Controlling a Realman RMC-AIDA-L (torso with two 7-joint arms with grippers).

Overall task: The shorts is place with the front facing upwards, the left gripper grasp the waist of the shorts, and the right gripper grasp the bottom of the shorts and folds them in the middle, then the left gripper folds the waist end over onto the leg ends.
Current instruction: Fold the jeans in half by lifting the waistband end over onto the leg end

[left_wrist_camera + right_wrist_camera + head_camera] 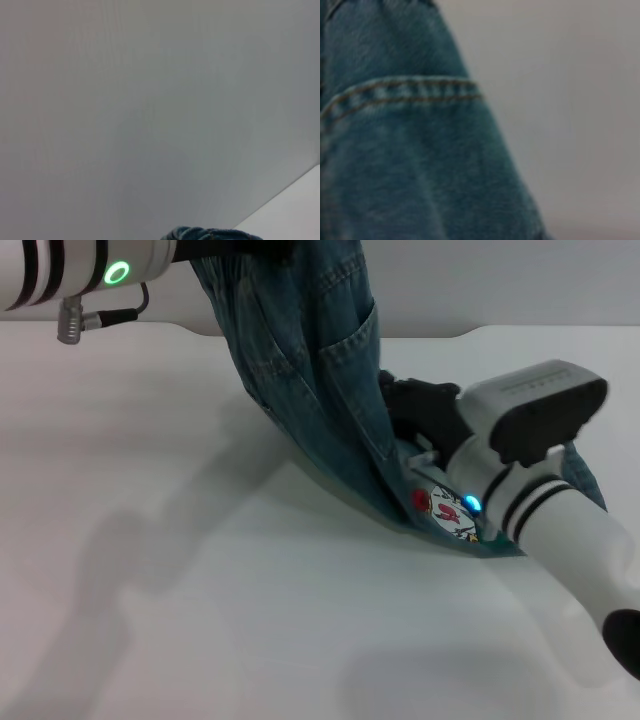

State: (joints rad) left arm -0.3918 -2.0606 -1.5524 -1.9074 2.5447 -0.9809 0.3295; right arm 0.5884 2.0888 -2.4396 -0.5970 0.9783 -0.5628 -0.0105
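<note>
The shorts (310, 370) hang in the air as a long blue-green denim strip, slanting from the top of the head view down to the table at the right. A patch pocket (350, 350) faces me, and the cartoon print (447, 510) sits at the low end. My left gripper (235, 248) is at the top edge, its claw mostly cut off, with the cloth hanging from it. A scrap of the shorts (210, 234) shows in the left wrist view. My right gripper (405, 405) is dug into the cloth's right edge, low over the table. Stitched denim of the shorts (410, 165) fills the left part of the right wrist view.
The white table (200, 590) spreads out left of and in front of the shorts, carrying only the arms' shadows. Its far edge meets a grey wall (520, 280). My right forearm (580, 550) crosses the front right corner, with more denim (582, 475) showing behind it.
</note>
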